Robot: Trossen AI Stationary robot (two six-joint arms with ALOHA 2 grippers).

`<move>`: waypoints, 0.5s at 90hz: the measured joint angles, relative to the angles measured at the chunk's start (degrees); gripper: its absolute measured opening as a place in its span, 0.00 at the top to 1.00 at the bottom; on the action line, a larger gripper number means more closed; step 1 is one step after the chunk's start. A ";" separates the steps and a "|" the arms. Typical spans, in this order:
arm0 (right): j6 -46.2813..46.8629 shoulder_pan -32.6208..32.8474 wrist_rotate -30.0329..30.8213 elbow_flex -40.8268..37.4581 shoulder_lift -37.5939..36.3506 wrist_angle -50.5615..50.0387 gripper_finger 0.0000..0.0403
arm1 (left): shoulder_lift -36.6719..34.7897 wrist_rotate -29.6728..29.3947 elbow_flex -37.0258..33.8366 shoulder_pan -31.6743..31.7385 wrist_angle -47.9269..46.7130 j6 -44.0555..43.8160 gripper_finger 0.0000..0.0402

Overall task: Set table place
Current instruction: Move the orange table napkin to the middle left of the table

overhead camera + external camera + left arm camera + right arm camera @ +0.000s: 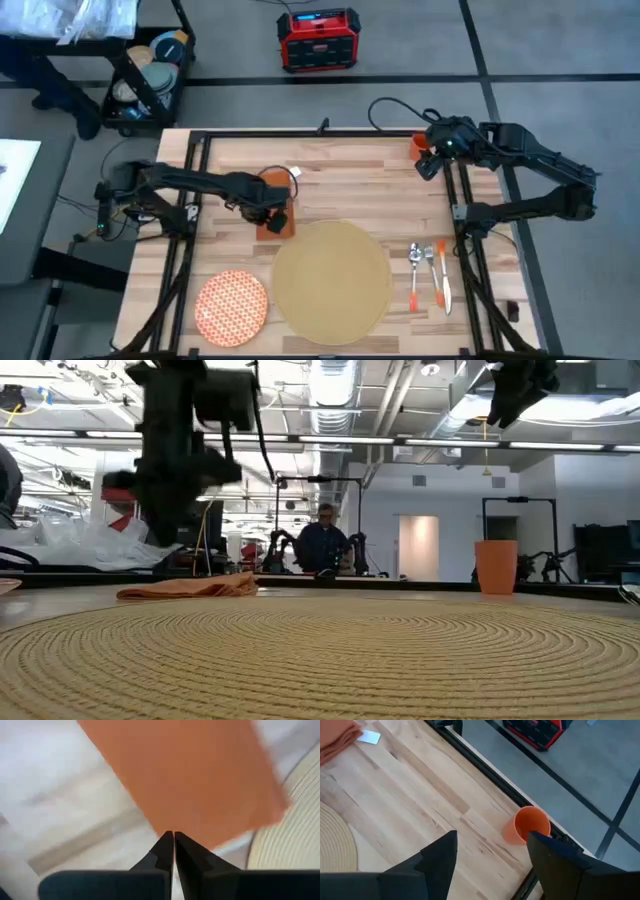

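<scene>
Left gripper (173, 840) closed above napkin (185, 775)

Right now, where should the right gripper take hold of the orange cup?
The orange cup stands upright with its mouth open, near the table edge. The open right gripper could probably descend from above, fingers straddling the rim and closing on opposite walls.

Overhead downward view, table-level view across placemat (320, 660), two close wrist views.
</scene>
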 joint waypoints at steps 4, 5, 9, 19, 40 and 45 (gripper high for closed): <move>0.00 0.00 -0.01 0.00 0.02 -0.03 0.43 | -0.74 -2.20 -1.11 1.02 3.04 -0.76 1.00; 0.00 0.00 -0.01 0.00 0.01 -0.03 0.43 | -0.80 -2.53 -1.45 1.22 4.00 -0.82 1.00; 0.02 0.02 -0.01 0.00 0.02 0.01 0.43 | -0.76 -3.23 -2.83 1.92 7.50 -0.68 1.00; 0.04 -0.02 -0.01 0.01 0.02 0.01 0.43 | 0.24 -2.32 -5.98 2.60 16.95 1.01 1.00; 0.20 0.00 -0.02 0.00 0.00 0.12 0.43 | 2.01 0.68 -13.04 2.77 22.64 -0.63 1.00; 0.20 0.00 -0.01 0.00 0.00 0.18 0.43 | 2.13 2.12 -15.36 2.79 26.06 -0.60 1.00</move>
